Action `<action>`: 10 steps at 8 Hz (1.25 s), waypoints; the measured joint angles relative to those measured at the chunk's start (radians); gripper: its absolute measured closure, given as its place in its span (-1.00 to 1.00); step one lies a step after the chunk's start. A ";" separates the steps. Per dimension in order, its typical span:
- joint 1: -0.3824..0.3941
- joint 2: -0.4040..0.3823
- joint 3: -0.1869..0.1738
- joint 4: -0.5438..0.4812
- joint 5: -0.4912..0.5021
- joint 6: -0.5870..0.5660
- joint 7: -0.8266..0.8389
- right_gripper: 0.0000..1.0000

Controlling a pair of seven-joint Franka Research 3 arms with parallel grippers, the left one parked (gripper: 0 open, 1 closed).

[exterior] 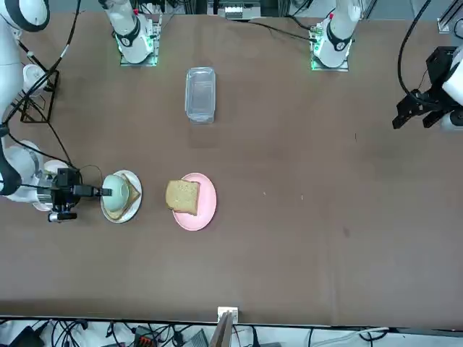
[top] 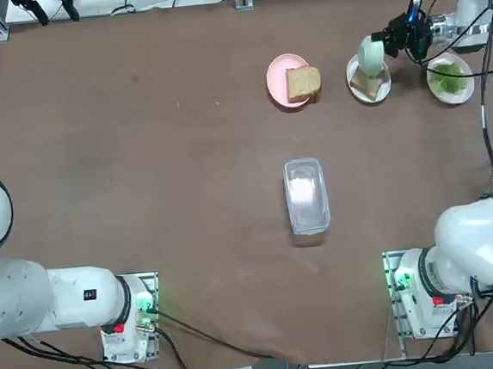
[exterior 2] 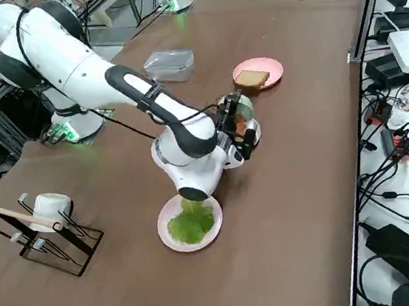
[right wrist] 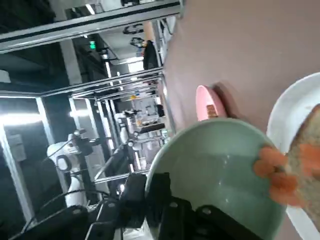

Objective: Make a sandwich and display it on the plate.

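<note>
My right gripper [top: 387,41] is shut on the rim of a pale-green cup [top: 372,55], tipped on its side just above the white plate [top: 383,94] at the far right of the table. One toast slice [top: 362,83] lies on that plate. In the wrist view, orange pieces [right wrist: 274,175] sit at the cup's [right wrist: 215,170] lip, against the toast [right wrist: 311,150] on the plate [right wrist: 287,107]. A second toast slice [top: 303,83] lies on the pink plate [top: 273,77]. Green lettuce [top: 451,80] rests on another white dish [top: 466,94]. No sandwich is in view, only these separate parts.
A clear lidded box [top: 306,195] lies in the middle of the table. A wire rack [exterior 2: 47,236] holding a white cup [exterior 2: 49,205] stands near the table's right edge, by the right arm's base. Cables run along the far edge.
</note>
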 joint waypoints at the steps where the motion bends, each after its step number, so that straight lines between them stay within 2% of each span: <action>1: -0.005 0.005 0.000 0.000 0.005 -0.009 -0.003 0.93; 8: -0.042 0.004 0.000 0.014 0.017 -0.071 -0.011 0.93; 9: -0.042 -0.002 0.002 0.046 -0.029 -0.060 -0.012 0.93; 10: -0.040 -0.022 0.006 0.092 -0.132 -0.022 -0.012 0.93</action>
